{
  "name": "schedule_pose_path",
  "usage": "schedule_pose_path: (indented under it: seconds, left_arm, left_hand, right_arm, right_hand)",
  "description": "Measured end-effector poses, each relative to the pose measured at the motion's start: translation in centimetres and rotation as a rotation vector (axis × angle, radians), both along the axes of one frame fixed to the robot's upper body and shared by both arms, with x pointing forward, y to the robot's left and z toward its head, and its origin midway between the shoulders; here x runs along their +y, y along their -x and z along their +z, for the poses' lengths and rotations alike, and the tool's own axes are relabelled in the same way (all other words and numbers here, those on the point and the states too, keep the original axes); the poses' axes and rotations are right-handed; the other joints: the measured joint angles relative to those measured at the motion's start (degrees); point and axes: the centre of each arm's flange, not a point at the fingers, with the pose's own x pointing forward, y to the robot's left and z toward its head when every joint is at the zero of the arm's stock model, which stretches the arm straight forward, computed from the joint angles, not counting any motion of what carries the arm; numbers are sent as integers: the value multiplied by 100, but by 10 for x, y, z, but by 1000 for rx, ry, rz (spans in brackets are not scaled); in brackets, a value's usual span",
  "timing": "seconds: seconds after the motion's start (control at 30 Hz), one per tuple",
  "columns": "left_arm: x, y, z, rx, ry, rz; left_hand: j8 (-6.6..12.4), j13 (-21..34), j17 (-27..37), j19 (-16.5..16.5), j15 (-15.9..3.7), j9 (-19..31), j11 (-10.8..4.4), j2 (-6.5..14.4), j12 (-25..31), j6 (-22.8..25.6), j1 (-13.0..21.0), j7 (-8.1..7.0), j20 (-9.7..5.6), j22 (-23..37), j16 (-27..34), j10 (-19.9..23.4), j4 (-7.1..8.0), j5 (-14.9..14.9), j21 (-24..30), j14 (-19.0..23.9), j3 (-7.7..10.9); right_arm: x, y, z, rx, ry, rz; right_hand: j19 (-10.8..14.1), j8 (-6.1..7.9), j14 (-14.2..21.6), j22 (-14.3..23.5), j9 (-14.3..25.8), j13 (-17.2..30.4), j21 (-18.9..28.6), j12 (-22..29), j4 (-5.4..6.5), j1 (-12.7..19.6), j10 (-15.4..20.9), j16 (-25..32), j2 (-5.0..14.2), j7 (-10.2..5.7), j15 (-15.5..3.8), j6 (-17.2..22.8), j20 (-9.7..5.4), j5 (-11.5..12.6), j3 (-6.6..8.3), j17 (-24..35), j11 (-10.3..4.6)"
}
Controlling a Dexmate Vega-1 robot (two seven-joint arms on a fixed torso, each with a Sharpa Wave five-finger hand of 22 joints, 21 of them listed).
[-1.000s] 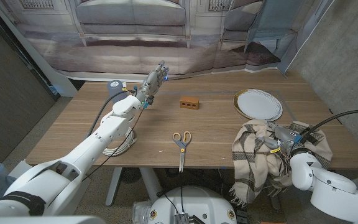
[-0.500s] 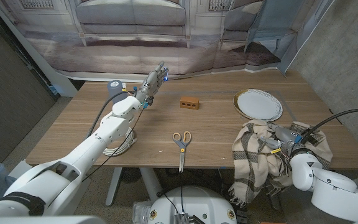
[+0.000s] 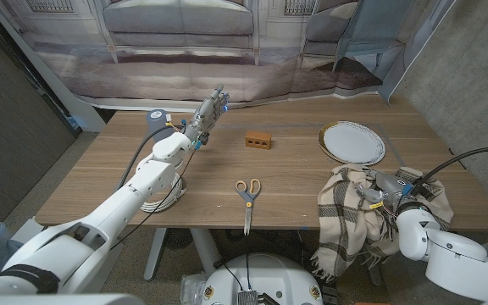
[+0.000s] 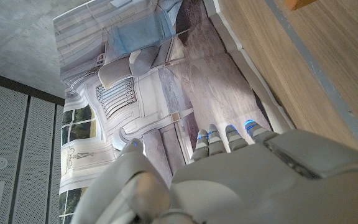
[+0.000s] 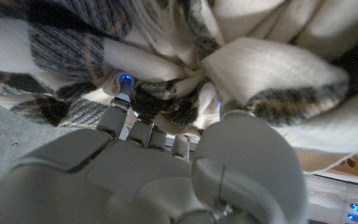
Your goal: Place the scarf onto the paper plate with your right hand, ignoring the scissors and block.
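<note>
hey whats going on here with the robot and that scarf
The robot's right hand is dug into a plaid scarf bunched at the near right edge of the wooden table, with part of it hanging over the edge. In the right wrist view its fingers are buried in the folds. The paper plate sits bare, farther back. The left hand is raised near the far side, holding nothing. The scissors and the block lie untouched.
</note>
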Motion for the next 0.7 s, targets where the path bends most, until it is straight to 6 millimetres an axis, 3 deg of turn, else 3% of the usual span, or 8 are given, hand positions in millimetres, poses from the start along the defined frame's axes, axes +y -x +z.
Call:
schedule_pose_path:
  seconds: [0.13, 0.2, 0.37, 0.43, 0.53, 0.6, 0.7]
  left_arm:
    - [0, 1, -2, 2, 2, 0]
    - [0, 1, -2, 3, 2, 2]
    - [1, 2, -2, 3, 2, 3]
    - [0, 2, -3, 3, 2, 2]
    - [1, 3, -3, 4, 2, 3]
    - [0, 3, -3, 3, 1, 2]
    - [1, 3, -4, 4, 1, 3]
  left_hand:
    - [0, 0, 0, 0, 0, 0, 0, 0, 0, 0, 0, 0, 0, 0, 0, 0, 0, 0, 0, 0, 0]
    - [0, 0, 0, 0, 0, 0, 0, 0, 0, 0, 0, 0, 0, 0, 0, 0, 0, 0, 0, 0, 0]
    - [0, 0, 0, 22, 0, 0, 0, 0, 0, 0, 0, 0, 22, 0, 0, 0, 0, 0, 0, 0, 0]
    - [0, 0, 0, 31, 0, 0, 0, 0, 0, 0, 0, 0, 31, 0, 0, 0, 0, 0, 0, 0, 0]
    - [0, 0, 0, 31, 0, 0, 0, 17, 0, 0, 17, 0, 31, 0, 0, 0, 23, 0, 0, 0, -23]
    - [0, 0, 0, 31, 0, 0, 0, 22, 0, 0, 22, 0, 31, 0, 0, 0, 23, 0, 0, 0, -23]
    - [0, 0, 0, 31, 0, 0, 0, 22, 0, 0, 22, 0, 31, 0, 0, 0, 23, 0, 0, 0, -23]
  right_arm:
    - [0, -1, 2, -1, 4, 1]
    - [1, -2, 3, -3, 7, 3]
    - [1, -3, 5, -2, 12, 3]
    - [1, -3, 5, 1, 13, 1]
    - [1, -4, 7, 1, 16, -1]
    - [1, -4, 8, -1, 19, -2]
    - [1, -5, 9, -4, 23, -3]
  right_hand:
    - [51, 85, 168, 21, 63, -1, 4, 66, -9, 348, 183, 46, 97, -61, -3, 120, -24, -74, 88, 37, -54]
    - [151, 126, 267, 22, 98, -1, 48, 97, 18, 520, 246, 86, 152, -72, -19, 192, -126, -134, 126, 78, -103]
    - [152, 204, 453, 70, 163, 27, 113, 139, 28, 851, 408, 196, 314, -101, -37, 305, -128, -275, 186, 171, -145]
    - [429, 230, 586, 71, 200, 31, 156, 178, 28, 986, 472, 268, 357, -130, -50, 372, -404, -341, 186, 242, -205]
    - [461, 316, 755, 146, 244, 31, 246, 267, 28, 1192, 646, 395, 443, -139, -49, 493, -436, -475, 186, 360, -233]
    - [749, 359, 901, 178, 287, 45, 311, 303, 36, 1301, 727, 492, 496, -142, -81, 551, -724, -565, 178, 477, -257]
    - [776, 431, 968, 281, 332, 60, 423, 379, 85, 1474, 862, 612, 561, -135, -84, 710, -750, -713, 127, 642, -304]
